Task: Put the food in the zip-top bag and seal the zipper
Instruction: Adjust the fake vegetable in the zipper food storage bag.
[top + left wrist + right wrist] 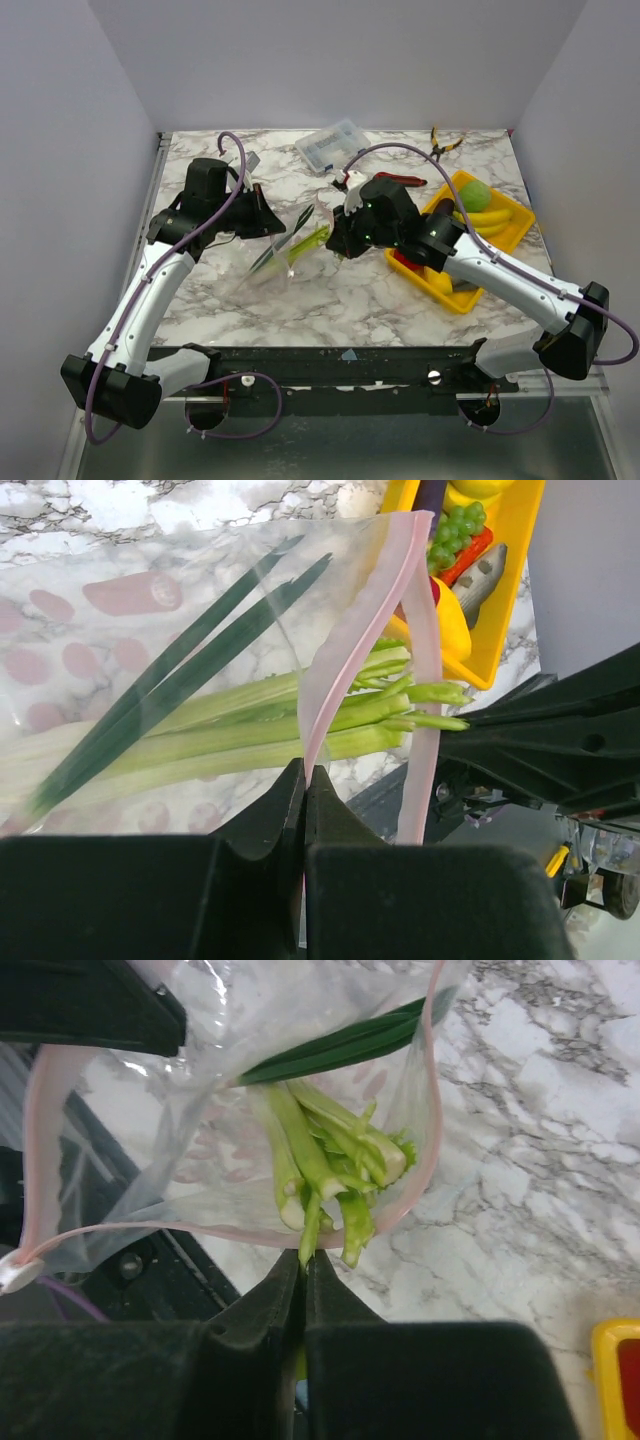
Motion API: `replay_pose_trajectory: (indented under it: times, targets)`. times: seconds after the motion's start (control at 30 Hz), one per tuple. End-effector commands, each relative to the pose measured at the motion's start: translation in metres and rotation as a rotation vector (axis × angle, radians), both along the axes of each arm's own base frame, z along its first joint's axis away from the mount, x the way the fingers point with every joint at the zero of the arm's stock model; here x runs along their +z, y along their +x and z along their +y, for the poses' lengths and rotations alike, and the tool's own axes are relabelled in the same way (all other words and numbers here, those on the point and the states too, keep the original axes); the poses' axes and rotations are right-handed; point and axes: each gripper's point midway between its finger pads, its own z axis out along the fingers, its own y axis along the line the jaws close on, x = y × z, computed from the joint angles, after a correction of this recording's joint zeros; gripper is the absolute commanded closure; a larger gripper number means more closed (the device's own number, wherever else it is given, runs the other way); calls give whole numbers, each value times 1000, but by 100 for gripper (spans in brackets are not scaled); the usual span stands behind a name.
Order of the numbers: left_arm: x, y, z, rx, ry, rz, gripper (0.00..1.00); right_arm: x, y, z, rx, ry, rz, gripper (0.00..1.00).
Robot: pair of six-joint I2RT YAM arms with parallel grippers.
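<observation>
The clear zip-top bag point(275, 255) is held up off the table at the middle left. My left gripper point(304, 772) is shut on its pink zipper strip point(345, 650) at the mouth edge. The green-white celery stalk point(250, 730) lies mostly inside the bag, its leafy end poking out of the mouth. My right gripper point(304, 1258) is shut on one thin celery stem point(310, 1230) at the mouth; the celery point(320, 1155) and the pink zipper rim point(425, 1140) show in the right wrist view. More food stays in the yellow tray: green ball point(474, 194), yellow pieces point(490, 216).
The yellow tray point(520, 220) sits under my right arm. A rigid clear compartment box point(330, 146) and a red-handled tool point(400, 180) lie at the back. Yellow-handled pliers point(440, 145) lie at the back right.
</observation>
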Motion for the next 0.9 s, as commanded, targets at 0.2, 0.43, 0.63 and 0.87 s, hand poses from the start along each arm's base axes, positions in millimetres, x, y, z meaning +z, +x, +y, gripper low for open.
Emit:
replay_pose_trajectory:
  times: [0.2, 0.43, 0.63, 0.87]
  targets:
    - [6, -9, 0, -26, -14, -28, 100, 12, -19, 3, 25, 23, 58, 72]
    - [9, -10, 1, -26, -11, -35, 100, -19, -23, -8, 2, -35, 78, 60]
    - [9, -10, 1, -26, -11, -35, 100, -27, -27, -15, 5, -42, 64, 56]
    - [7, -9, 2, -17, -2, -35, 100, -38, -29, -17, 4, -85, 93, 61]
